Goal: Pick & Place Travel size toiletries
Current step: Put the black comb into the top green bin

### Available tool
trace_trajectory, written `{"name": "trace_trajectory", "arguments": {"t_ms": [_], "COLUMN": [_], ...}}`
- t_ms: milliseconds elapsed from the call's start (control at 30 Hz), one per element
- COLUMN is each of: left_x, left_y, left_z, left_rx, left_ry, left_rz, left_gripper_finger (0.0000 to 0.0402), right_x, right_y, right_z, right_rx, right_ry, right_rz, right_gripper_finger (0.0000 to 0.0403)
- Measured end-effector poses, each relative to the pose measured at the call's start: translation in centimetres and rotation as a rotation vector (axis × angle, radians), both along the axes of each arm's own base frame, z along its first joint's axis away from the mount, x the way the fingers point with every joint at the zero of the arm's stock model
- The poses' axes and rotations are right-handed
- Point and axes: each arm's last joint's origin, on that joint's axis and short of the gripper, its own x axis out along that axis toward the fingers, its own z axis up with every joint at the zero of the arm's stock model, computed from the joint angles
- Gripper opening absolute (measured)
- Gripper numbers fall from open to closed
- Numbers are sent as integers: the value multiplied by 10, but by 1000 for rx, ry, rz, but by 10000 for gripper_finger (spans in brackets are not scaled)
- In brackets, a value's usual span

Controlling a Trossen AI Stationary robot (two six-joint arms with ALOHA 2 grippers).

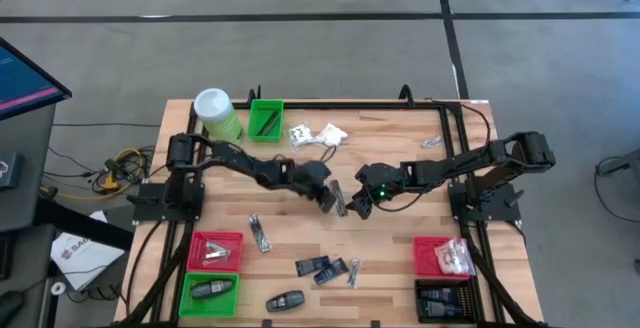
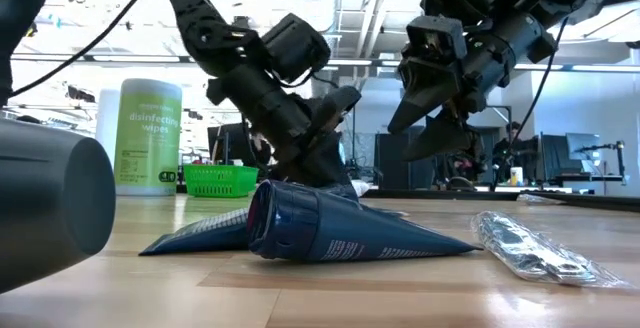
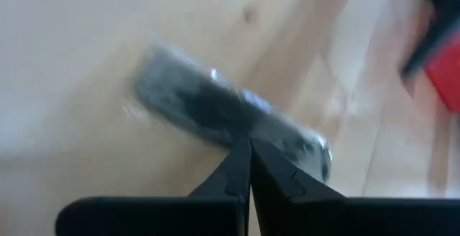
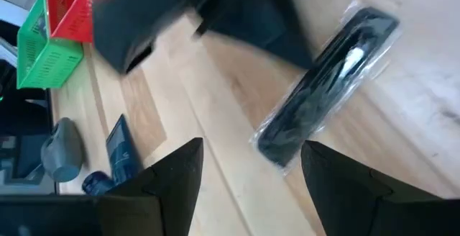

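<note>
Lying mid-surface, a clear-wrapped dark packet point(image 4: 327, 85) sits between both arms: the left gripper point(image 1: 329, 199) has its jaws closed just beside it, the right gripper point(image 1: 362, 204) hovers above, jaws spread. Some toiletries already fill the red bin point(image 1: 216, 251) and others; several packets point(image 1: 322, 267) remain loose.
</note>
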Motion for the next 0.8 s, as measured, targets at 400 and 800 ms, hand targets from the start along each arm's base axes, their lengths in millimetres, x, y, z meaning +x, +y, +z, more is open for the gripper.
{"name": "trace_trajectory", "arguments": {"t_ms": [400, 800], "left_x": [26, 18], "left_y": [51, 30], "left_z": [16, 4], "left_rx": [76, 99], "left_ry": [8, 118], "left_rz": [-2, -54], "left_gripper_finger": [1, 1], "right_x": [-2, -2], "right_y": [15, 15], "right_z": [-1, -2], "right_rx": [26, 23], "right_ry": [15, 27], "right_rz": [30, 33], "right_gripper_finger": [226, 226]}}
